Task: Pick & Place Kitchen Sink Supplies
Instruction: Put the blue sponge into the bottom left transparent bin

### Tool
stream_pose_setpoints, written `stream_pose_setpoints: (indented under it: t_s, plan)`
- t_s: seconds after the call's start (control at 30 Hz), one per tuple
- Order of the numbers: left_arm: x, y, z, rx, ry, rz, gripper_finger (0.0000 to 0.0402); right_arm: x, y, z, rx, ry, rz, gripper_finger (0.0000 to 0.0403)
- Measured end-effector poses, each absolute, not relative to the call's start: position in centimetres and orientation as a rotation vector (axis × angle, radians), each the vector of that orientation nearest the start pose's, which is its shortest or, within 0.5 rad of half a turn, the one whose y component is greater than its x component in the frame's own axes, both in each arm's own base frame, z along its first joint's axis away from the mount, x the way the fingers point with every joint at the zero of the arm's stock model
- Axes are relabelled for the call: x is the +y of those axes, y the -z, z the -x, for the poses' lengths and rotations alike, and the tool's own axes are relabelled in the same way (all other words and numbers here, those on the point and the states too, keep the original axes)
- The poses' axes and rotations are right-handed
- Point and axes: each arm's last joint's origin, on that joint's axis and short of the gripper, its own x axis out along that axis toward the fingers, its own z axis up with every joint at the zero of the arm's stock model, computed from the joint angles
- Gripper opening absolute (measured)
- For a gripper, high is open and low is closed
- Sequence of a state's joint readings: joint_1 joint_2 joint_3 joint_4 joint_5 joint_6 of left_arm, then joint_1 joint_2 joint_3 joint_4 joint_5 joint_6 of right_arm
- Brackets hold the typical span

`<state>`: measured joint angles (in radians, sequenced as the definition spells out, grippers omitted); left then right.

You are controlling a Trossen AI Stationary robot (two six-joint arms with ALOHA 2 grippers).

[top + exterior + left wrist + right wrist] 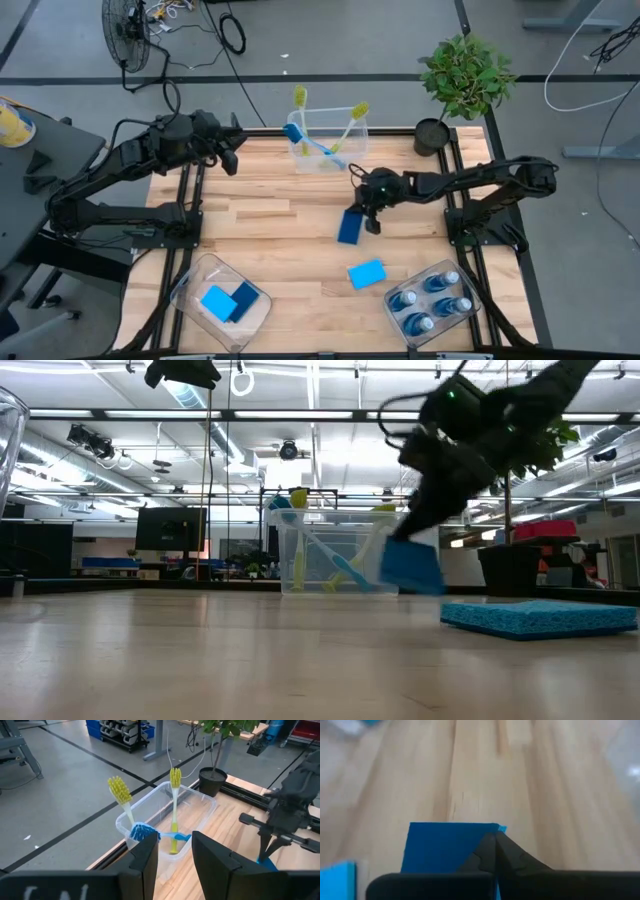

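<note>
My right gripper (369, 205) hangs over the middle of the table, shut on a dark blue sponge (350, 227). A light blue sponge (366, 273) lies flat on the wood nearer the near edge. Two more sponges (230, 300) lie in the clear bin at the near left. Several blue soap bottles (432, 300) stand in the near right bin. Two yellow-green brushes and a blue one (172, 815) lean in the far bin (328, 140). My left gripper (175, 855) waits open at the far left, touching nothing. My right gripper pinches the dark blue sponge between its two fingers (495, 852) at one edge, near a corner (490, 827). The fingers come from above, slanting down. The sponge hangs below them, tilted and lifted clear of the table (412, 565).
A potted plant (465, 75) stands at the far right corner. The bins take up the near left, near right and far middle; bare wood (270, 230) lies between them. Cables, a fan and shelving are on the floor beyond the table.
</note>
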<state>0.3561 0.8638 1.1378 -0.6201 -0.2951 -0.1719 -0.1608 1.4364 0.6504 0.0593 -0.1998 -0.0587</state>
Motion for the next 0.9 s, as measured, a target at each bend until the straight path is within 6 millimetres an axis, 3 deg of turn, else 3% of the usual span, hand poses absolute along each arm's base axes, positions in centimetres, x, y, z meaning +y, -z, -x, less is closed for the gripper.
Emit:
stream_pose_setpoints:
  t_s: [0.47,0.7,0.9]
  plan:
    - [6.3,-39.8,-14.6,0.270,-0.665,0.176,0.0124,-5.2,-27.5,-31.6,0.400,0.124,0.119,0.0000]
    - [6.3,-40.0,-14.7,0.242,-0.657,0.207,0.0124,-5.7,-32.2,-32.5,0.203,0.259,0.176,0.0000]
    - [6.1,-40.5,-15.0,0.187,-0.555,0.243,0.0131,-6.0,-34.5,-32.7,0.081,0.340,0.224,0.0000]
